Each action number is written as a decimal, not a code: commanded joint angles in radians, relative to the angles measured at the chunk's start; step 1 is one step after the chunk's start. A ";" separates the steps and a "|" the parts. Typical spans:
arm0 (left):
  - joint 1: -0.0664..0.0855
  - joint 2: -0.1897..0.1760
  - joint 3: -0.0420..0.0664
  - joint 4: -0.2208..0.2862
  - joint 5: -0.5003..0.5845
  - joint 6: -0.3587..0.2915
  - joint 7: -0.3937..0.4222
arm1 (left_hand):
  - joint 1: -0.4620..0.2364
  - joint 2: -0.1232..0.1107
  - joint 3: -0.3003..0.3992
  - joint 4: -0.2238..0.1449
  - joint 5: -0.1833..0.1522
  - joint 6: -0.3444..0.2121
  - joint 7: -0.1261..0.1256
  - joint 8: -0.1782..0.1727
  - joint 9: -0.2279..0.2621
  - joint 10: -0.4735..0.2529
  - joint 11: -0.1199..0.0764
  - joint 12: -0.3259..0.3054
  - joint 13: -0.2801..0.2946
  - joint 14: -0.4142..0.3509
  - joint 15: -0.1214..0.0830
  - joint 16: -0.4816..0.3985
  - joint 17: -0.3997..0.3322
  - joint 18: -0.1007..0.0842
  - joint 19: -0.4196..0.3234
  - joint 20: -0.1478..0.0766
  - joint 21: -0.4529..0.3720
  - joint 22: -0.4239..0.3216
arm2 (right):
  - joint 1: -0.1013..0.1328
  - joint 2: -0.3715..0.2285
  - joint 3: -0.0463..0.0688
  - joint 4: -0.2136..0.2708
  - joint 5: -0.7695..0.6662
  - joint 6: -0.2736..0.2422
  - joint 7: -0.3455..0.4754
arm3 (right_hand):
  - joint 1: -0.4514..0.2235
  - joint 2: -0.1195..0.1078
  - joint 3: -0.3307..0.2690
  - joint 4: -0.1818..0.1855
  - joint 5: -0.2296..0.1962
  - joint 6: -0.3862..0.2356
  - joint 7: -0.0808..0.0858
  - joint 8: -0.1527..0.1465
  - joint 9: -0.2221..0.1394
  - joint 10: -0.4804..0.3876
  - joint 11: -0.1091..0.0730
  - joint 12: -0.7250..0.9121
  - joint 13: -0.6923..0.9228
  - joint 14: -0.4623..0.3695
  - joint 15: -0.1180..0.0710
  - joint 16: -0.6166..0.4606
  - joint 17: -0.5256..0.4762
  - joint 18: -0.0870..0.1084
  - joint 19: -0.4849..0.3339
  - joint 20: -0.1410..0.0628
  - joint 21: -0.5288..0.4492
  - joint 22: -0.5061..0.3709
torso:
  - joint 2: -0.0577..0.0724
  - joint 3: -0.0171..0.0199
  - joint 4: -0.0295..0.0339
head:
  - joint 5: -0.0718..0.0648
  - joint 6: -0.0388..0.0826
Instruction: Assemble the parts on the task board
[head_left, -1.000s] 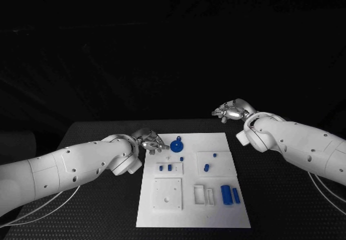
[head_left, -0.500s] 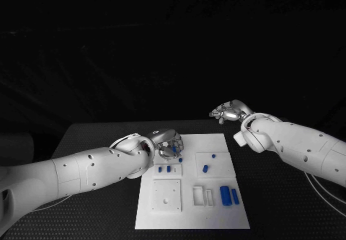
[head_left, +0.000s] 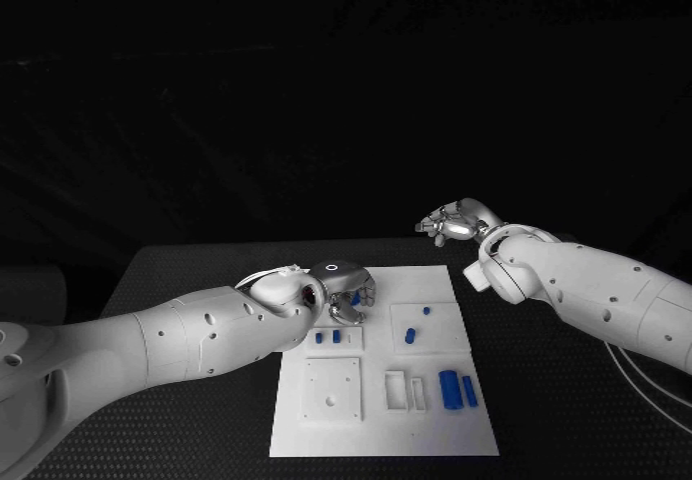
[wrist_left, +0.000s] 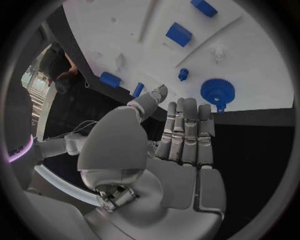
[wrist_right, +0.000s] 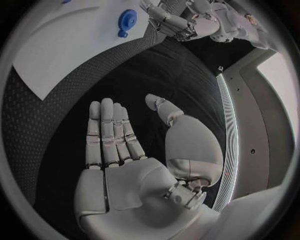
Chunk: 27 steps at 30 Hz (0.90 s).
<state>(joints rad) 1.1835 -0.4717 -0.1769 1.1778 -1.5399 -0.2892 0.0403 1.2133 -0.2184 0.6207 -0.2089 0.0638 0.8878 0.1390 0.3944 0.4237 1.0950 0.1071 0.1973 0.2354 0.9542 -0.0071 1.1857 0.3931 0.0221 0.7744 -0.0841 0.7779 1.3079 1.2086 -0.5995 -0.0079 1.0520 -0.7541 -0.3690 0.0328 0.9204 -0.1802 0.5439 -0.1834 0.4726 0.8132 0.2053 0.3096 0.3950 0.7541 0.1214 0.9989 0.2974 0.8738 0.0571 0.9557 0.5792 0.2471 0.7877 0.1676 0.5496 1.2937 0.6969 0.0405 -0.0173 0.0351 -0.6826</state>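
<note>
The left hand (wrist_left: 181, 145) is hovering over the board's (head_left: 433, 415) far left corner, fingers (wrist_left: 187, 120) straight, together, holding nothing, just beside the blue gear (wrist_left: 217, 92). The right hand (wrist_right: 134, 165) is hanging flat over bare desk (wrist_right: 69, 100) beyond the board's far right edge, empty.

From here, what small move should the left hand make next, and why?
Probably lower the left hand a little toward the blue gear and close on it. The fingers are straight and hold nothing, with the gear lying just beyond their tips on the task board; the right hand hovers apart.
</note>
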 joint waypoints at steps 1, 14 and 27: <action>-0.005 0.012 -0.002 -0.015 -0.051 0.032 -0.001 | 0.003 -0.005 -0.003 0.007 -0.002 -0.008 -0.002 -0.005 -0.001 -0.005 0.000 -0.008 -0.003 0.001 0.006 -0.001 0.000 0.017 0.006 -0.017 -0.003 0.014 | 0.000 0.002 0.000 0.000 -0.004 0.011 0.010 | -0.007 0.000 -0.002 -0.003 0.007 -0.007 -0.002 0.002 -0.002 -0.004 0.000 0.004 -0.001 -0.006 0.001 0.004 -0.002 0.015 0.000 0.007 -0.006 0.001 | 0.000 -0.0002 0.0001 | 0.002 0.000; -0.022 0.045 -0.002 -0.078 -0.083 0.032 0.000 | 0.010 0.003 0.000 0.016 0.007 -0.003 0.005 -0.011 -0.001 0.009 0.001 -0.030 -0.009 0.012 0.006 0.006 0.002 0.025 0.020 -0.016 -0.001 0.016 | 0.000 0.003 0.000 0.002 -0.004 0.010 0.010 | -0.008 0.001 -0.002 -0.003 0.009 -0.007 -0.002 0.002 -0.002 -0.005 0.000 0.005 -0.002 -0.006 0.001 0.004 -0.002 0.015 0.001 0.007 -0.007 0.002 | -0.001 0.0014 0.0007 | -0.002 -0.005; -0.037 0.069 -0.002 -0.122 -0.083 0.045 -0.007 | 0.014 0.014 -0.002 0.019 0.011 0.005 0.005 -0.013 0.001 0.027 -0.001 -0.042 -0.012 0.025 0.003 0.021 0.009 0.029 0.032 -0.018 0.006 0.020 | 0.000 0.006 0.000 0.002 -0.004 0.011 0.010 | -0.008 0.001 -0.003 -0.004 0.010 -0.007 -0.002 0.002 -0.002 -0.005 0.000 0.005 -0.003 -0.007 0.001 0.005 -0.002 0.015 0.001 0.007 -0.007 0.002 | -0.002 0.0009 0.0016 | 0.001 -0.010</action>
<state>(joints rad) 1.1471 -0.4050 -0.1791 1.0565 -1.6136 -0.2606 0.0365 1.2212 -0.2105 0.6185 -0.1957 0.0687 0.8895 0.1407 0.3863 0.4234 1.1149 0.1052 0.1584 0.2249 0.9738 -0.0050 1.2043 0.4008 0.0379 0.8010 -0.0895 0.7780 1.3075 1.2085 -0.5943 -0.0077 1.0536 -0.7540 -0.3689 0.0330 0.9204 -0.1802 0.5439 -0.1834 0.4764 0.8135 0.2050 0.3097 0.3942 0.7542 0.1214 0.9989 0.2957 0.8738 0.0572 0.9556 0.5784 0.2471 0.7877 0.1676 0.5458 1.2945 0.6956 0.0413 -0.0162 0.0369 -0.6921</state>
